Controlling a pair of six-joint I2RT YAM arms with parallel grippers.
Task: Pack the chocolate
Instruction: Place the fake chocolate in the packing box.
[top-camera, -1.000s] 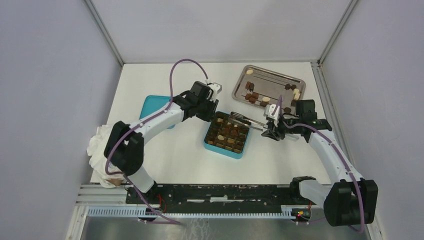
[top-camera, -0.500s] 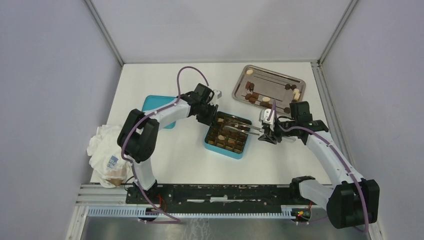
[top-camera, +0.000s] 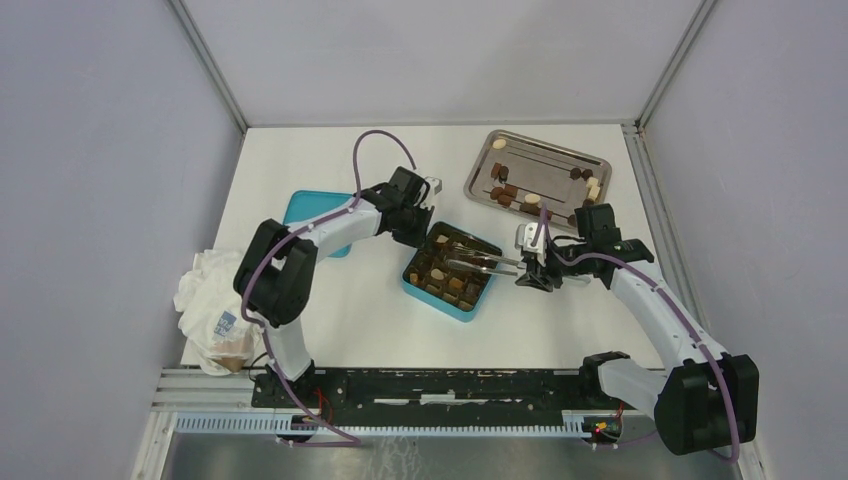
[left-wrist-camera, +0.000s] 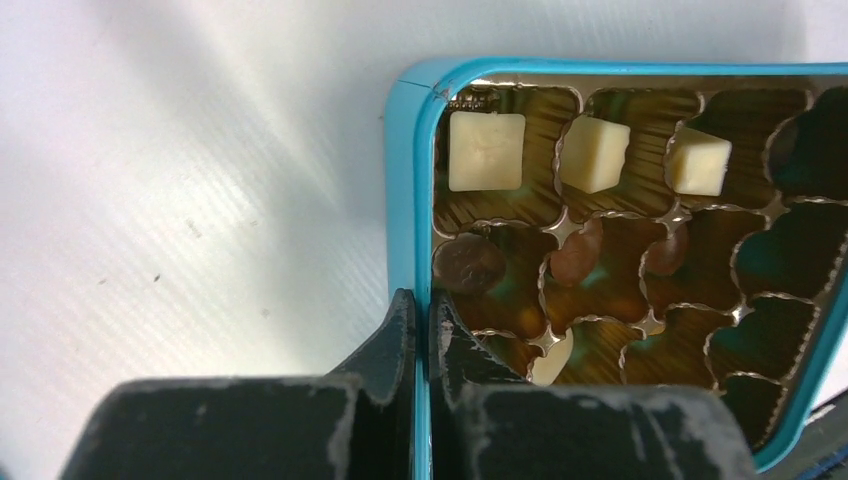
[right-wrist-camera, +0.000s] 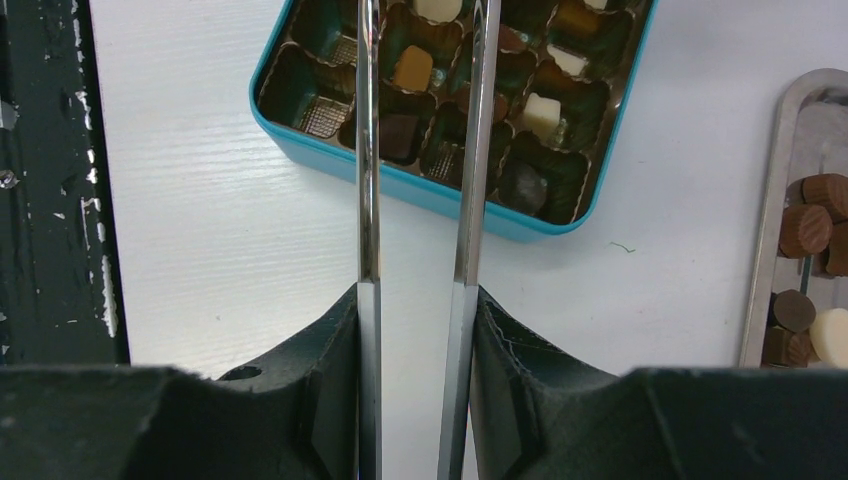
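Left gripper (left-wrist-camera: 421, 312) pinches teal box (left-wrist-camera: 404, 180) wall — arm stretched forward, wrist down.

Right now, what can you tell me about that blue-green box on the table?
The teal box is square with rounded corners, open, lying flat on the white table. A shiny brown gridded insert holds chocolates in some cups; others are empty. The left gripper pinches its wall; tweezers in the right gripper reach over it.
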